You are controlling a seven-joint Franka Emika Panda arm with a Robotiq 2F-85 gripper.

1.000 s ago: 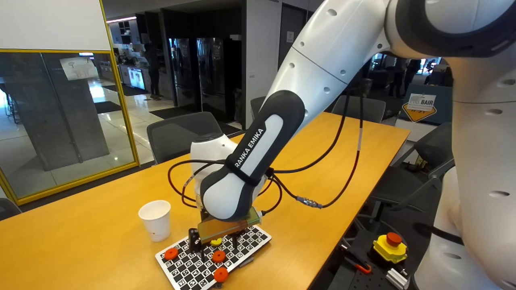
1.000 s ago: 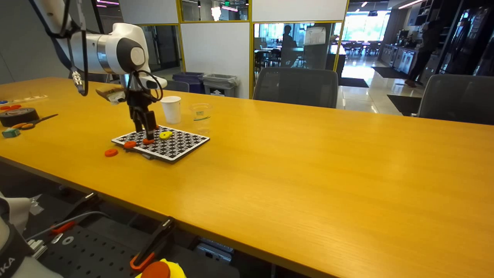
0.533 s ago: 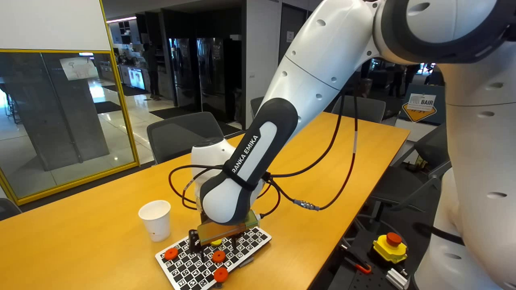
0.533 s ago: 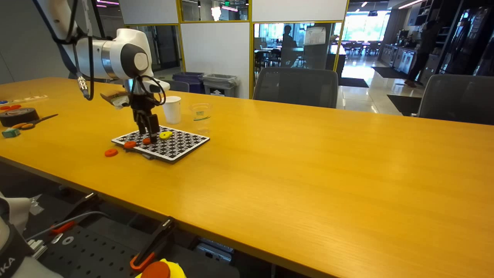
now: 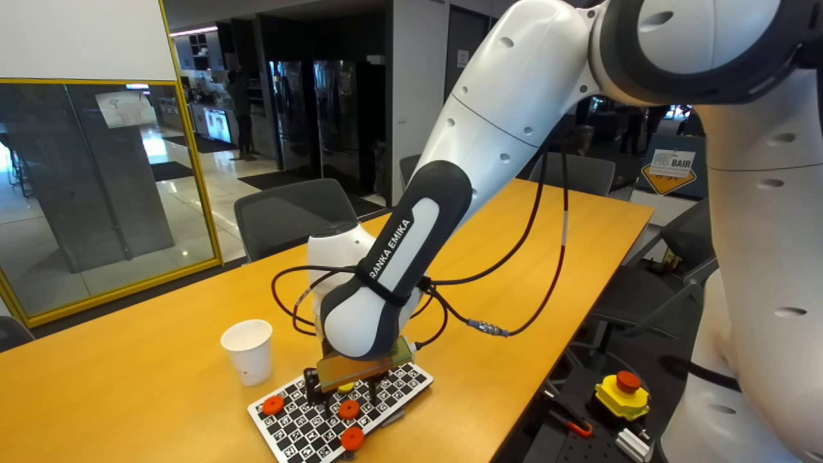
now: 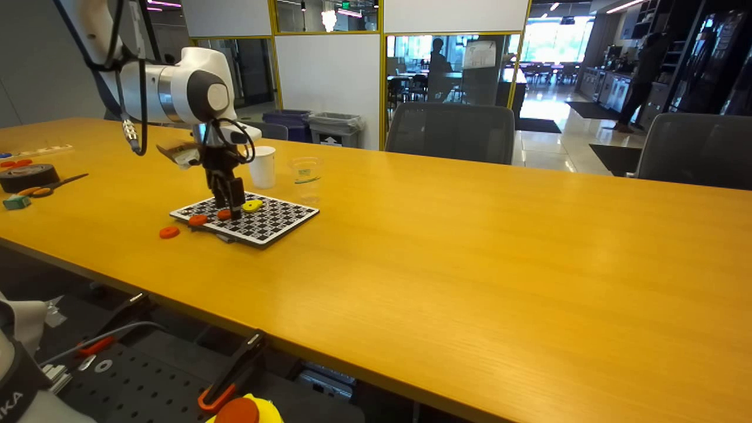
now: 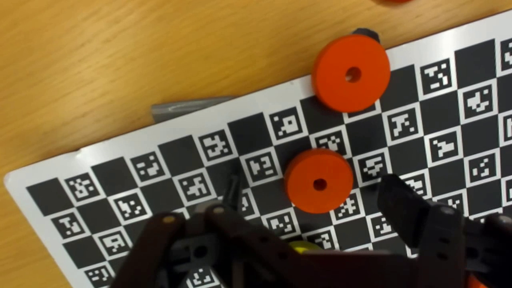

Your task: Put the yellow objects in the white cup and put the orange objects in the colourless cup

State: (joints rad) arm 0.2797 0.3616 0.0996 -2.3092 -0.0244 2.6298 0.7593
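With the checkered board [image 6: 282, 218] as marker, an orange disc [image 7: 319, 182] lies flat on it, round face up, the axis through its centre hole standing vertical. The gripper [image 7: 312, 186] hangs over that disc, jaws spread wide, one on either side with a visible gap, nothing gripped. A second orange disc [image 7: 351, 74] lies face up across the board's edge; a third orange disc [image 5: 272, 405] is on the board near its corner; a fourth orange disc [image 6: 169, 233] is just outside the board. A yellow piece [image 6: 252, 205] rests on the board, too small to tell which way it points. The white cup [image 5: 247, 354] and clear cup [image 6: 306, 173] stand near the board, mouths up, long axes vertical.

The board lies on a wooden table [image 6: 470, 247]; well apart from it are a tape roll [image 6: 29, 182] and scissors [image 6: 42, 192]. Past the table stand chairs [image 6: 449, 132], bins [image 6: 335, 128], yellow-framed glass [image 5: 103, 186] and a person [image 6: 639, 82].
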